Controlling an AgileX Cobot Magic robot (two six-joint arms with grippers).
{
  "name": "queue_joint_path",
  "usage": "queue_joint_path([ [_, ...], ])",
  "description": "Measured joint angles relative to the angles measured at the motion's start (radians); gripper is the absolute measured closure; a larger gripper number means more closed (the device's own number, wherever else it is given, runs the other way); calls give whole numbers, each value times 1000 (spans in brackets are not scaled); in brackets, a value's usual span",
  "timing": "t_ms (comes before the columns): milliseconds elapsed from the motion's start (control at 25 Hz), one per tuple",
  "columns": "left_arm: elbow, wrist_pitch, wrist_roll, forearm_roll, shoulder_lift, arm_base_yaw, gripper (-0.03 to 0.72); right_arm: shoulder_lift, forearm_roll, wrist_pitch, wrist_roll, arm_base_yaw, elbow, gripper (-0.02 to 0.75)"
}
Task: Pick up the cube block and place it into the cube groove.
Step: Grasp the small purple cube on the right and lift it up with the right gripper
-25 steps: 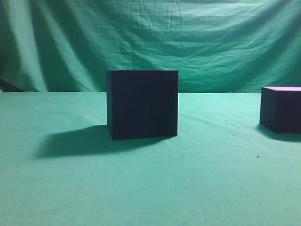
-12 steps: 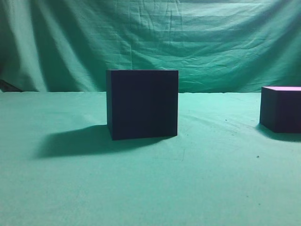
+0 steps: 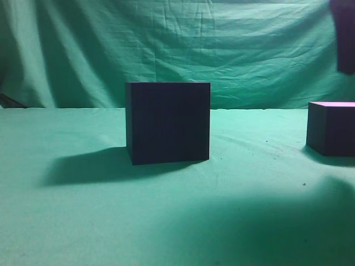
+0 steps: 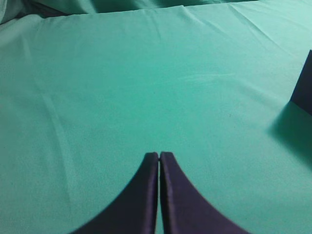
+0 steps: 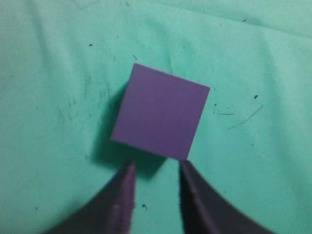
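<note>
Large matte navy-black cube-shaped box (image 3: 168,122) sits mid tabletop (image 3: 166,221) on wrinkled green cloth. Small dark cube block with smooth pinkish-purple top face (image 5: 161,117) rests on the cloth well to the right, untouched. Right pincer (image 5: 155,178) hovers above it, dark curved fingers apart. Left pincer (image 4: 159,158) has fingers pressed together, empty, over bare cloth.

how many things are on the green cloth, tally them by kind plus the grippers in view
Large dark box: 1, the cube groove
Small purple-topped cube: 1, the cube block
Grippers: 2, the left gripper with fingers pressed together, the right gripper with fingers apart above the cube block
Total: 4
</note>
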Motion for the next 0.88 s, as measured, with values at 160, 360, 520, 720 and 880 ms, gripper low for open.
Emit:
queue_joint_path([
  [160,0,0,0,0,0,0,688,57,-5,-62,56,0,-4,227],
  [360,0,0,0,0,0,0,688,106,-10,-147,95,0,-4,148],
  [520,0,0,0,0,0,0,688,163,-29,-168,117,0,-4,148],
  [720,0,0,0,0,0,0,688,208,-64,-185,141,0,-6,200],
  [880,0,0,0,0,0,0,688,208,-68,-185,148,0,-8,291],
])
